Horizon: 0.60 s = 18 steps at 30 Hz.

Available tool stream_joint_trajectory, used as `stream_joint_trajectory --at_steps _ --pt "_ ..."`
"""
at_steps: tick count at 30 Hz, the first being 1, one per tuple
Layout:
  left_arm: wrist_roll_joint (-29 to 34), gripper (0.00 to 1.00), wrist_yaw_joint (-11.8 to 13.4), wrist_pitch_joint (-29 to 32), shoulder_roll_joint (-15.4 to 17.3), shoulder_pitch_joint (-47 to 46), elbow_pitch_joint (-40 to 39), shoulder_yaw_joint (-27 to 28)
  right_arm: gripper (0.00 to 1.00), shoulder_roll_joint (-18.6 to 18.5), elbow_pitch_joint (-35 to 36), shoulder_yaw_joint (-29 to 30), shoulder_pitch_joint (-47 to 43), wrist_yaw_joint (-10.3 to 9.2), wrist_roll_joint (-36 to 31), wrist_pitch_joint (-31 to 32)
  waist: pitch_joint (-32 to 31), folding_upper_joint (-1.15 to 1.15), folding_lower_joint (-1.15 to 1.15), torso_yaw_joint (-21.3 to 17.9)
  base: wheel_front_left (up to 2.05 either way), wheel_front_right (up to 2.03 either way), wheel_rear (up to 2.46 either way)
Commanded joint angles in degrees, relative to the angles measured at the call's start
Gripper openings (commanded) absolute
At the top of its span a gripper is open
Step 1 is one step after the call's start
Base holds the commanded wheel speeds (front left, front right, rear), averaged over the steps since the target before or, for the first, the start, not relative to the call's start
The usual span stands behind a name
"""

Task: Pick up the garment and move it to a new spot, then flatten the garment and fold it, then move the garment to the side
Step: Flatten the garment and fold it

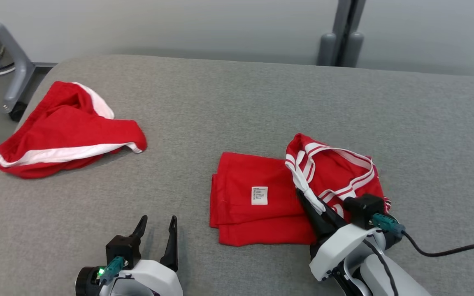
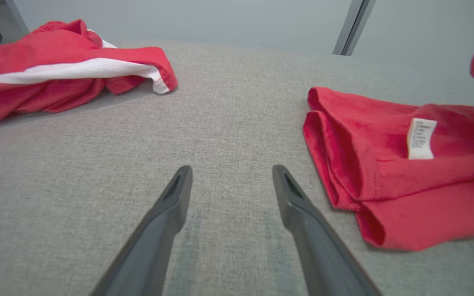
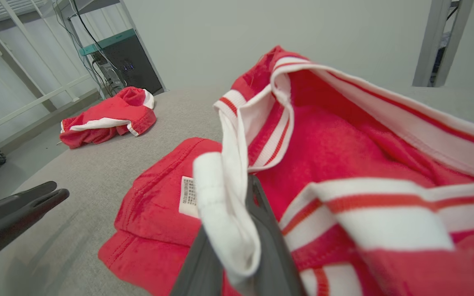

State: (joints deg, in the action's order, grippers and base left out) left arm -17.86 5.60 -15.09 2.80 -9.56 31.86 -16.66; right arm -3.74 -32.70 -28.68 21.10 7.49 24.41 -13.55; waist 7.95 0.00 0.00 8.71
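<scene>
- Right hand [image 1: 305, 201] pinches the white-striped trim [image 1: 335, 172] of the red jersey [image 1: 241, 185]; that end is raised.
- The folded part lies centre-right on the grey worktop [image 1: 237, 102].
- Left hand [image 1: 159, 220] is spread and empty, near the jersey.
- Second red garment [image 1: 64, 131] lies far left.

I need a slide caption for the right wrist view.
Right claw shut on a red-and-white striped garment, beside folded red fabric with a white label.

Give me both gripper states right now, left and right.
Left gripper: jaws open, holding nothing.
Right gripper: jaws shut on the white trim of the red garment.
</scene>
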Motion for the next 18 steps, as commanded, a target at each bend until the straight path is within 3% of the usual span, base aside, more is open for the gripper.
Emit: stream_joint_trajectory --at_steps 1,13,14,15,16,17,18 --pt "-0.43 1.0 0.16 -0.09 0.24 0.14 -0.03 -0.2 0.0 -0.03 -0.73 -0.67 1.12 0.0 0.57 -0.02 -0.27 0.0 0.0 3.14 0.0 0.0 0.0" --pt "-1.34 1.0 0.55 -0.1 0.22 1.23 -0.56 -2.07 0.0 0.66 -9.68 -4.35 6.92 0.0 0.84 -0.86 -0.68 0.0 0.0 12.55 0.0 0.0 0.0" --pt "-1.29 1.0 0.54 -0.1 0.21 1.23 -0.64 -2.27 0.09 0.7 -10.11 -4.62 7.27 0.0 1.16 -1.0 -0.67 0.0 0.0 12.91 0.0 0.0 0.0" --pt "-1.35 1.0 0.6 -0.1 0.21 1.22 -0.71 -2.4 0.3 0.7 -10.43 -4.95 7.55 0.0 1.64 -1.12 -0.68 0.0 0.0 13.16 0.0 0.0 0.0" --pt "-1.42 1.0 0.7 -0.09 0.22 1.22 -0.74 -2.5 0.82 0.68 -10.53 -5.26 7.91 0.0 2.1 -1.25 -0.67 0.0 0.0 13.32 0.0 0.0 0.0" --pt "-1.52 1.0 0.85 -0.1 0.21 1.22 -0.82 -2.56 1.0 0.64 -10.59 -5.48 8.26 0.0 2.34 -1.35 -0.65 0.0 0.0 13.38 0.0 0.0 0.0" --pt "-1.61 1.0 1.02 -0.09 0.21 1.23 -0.93 -2.56 1.0 0.63 -10.49 -5.35 8.49 0.0 2.78 -1.43 -0.64 0.0 0.0 13.33 0.0 0.0 0.0"
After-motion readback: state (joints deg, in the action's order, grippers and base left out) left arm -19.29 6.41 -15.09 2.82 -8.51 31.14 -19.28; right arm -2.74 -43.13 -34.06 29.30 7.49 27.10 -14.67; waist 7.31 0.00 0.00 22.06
